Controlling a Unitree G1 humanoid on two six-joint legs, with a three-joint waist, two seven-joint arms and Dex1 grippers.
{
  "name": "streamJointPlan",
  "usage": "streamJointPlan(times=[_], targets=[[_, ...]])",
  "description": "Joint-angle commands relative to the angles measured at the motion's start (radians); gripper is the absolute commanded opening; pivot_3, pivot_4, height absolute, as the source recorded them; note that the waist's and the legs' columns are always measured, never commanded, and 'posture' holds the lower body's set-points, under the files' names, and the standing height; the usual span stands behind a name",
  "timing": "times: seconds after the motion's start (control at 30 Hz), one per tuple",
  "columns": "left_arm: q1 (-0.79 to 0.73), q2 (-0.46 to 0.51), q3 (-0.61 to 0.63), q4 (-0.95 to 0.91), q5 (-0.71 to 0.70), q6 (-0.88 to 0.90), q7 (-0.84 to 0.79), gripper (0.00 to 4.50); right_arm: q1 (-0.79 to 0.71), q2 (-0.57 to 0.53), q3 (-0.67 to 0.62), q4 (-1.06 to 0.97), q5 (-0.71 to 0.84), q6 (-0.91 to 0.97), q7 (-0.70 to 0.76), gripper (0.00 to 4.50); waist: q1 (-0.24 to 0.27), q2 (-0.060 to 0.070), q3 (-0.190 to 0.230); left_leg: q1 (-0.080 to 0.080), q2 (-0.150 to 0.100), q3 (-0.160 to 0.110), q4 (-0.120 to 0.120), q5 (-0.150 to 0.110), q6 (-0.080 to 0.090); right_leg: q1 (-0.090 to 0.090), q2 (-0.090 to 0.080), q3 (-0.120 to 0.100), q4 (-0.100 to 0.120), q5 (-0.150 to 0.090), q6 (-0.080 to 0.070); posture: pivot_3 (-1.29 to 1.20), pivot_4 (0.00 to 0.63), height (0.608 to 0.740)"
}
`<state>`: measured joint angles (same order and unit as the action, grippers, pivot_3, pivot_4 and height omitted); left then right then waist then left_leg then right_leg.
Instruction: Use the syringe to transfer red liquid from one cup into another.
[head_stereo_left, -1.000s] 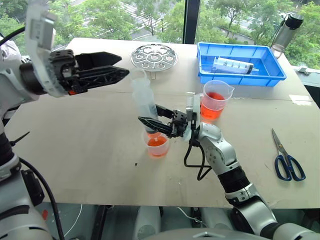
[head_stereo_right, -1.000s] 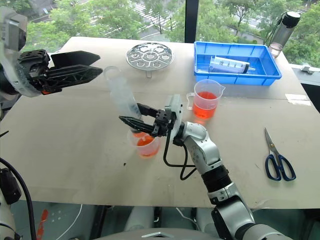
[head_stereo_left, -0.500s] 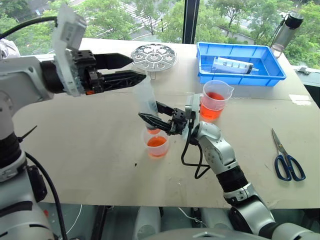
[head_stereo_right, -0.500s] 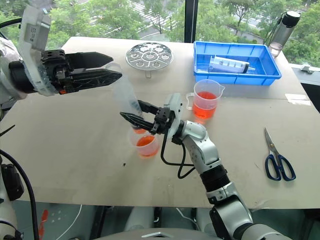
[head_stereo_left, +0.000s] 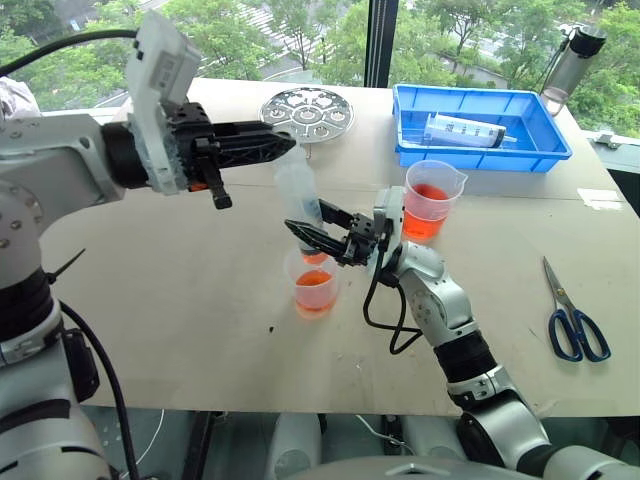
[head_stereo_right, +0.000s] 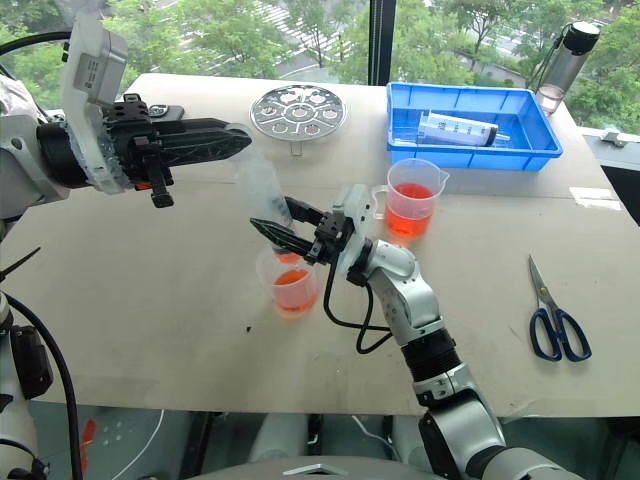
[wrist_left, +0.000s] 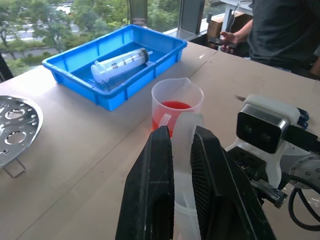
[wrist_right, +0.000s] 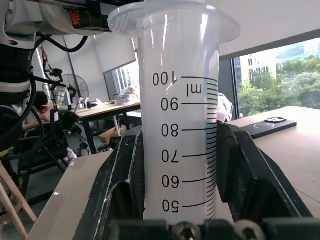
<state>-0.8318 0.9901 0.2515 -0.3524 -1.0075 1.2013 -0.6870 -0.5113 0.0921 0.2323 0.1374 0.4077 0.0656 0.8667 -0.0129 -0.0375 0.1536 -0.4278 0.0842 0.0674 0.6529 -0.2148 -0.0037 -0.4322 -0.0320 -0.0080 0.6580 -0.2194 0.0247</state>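
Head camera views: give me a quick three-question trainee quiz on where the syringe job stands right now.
1. True or false: the right end effector is clamped on the barrel of the syringe.
2. What does the left end effector pinch? A) the beaker's handle B) the syringe's plunger end C) the scissors
3. Over which vessel does the syringe tip point: the short cup or the beaker?

Key: 1 true. 2 B. 3 the short cup, which holds red liquid.
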Motion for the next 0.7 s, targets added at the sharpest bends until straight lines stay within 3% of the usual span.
streamJointPlan(times=[0.03,0.07,0.7], targets=[[-0.04,0.01,-0.002,-0.014,0.045,-0.03,0.047,0.51,-0.027,0.019,0.009,-0.032,0.013,-0.028,0.026,1.47,0.001,0.0,0.0,0.0,0.0,0.0,0.0,0.0,0.0,0.0,0.0,0.0,0.0,0.0,0.0,0.0,0.15,0.725],[-0.043,0.01,-0.007,-0.009,0.049,-0.038,0.042,0.01,-0.028,0.021,0.01,-0.032,0.015,-0.026,0.029,1.47,0.001,0.0,0.0,0.0,0.0,0.0,0.0,0.0,0.0,0.0,0.0,0.0,0.0,0.0,0.0,0.0,0.15,0.725],[-0.012,0.087,-0.088,0.138,0.161,-0.291,-0.357,0.0,-0.024,0.004,0.003,-0.073,0.059,0.026,0.068,1.46,0.0,0.0,0.0,0.0,0.0,0.001,0.0,0.0,0.0,0.0,0.0,0.0,0.0,0.0,0.0,0.0,0.15,0.725]])
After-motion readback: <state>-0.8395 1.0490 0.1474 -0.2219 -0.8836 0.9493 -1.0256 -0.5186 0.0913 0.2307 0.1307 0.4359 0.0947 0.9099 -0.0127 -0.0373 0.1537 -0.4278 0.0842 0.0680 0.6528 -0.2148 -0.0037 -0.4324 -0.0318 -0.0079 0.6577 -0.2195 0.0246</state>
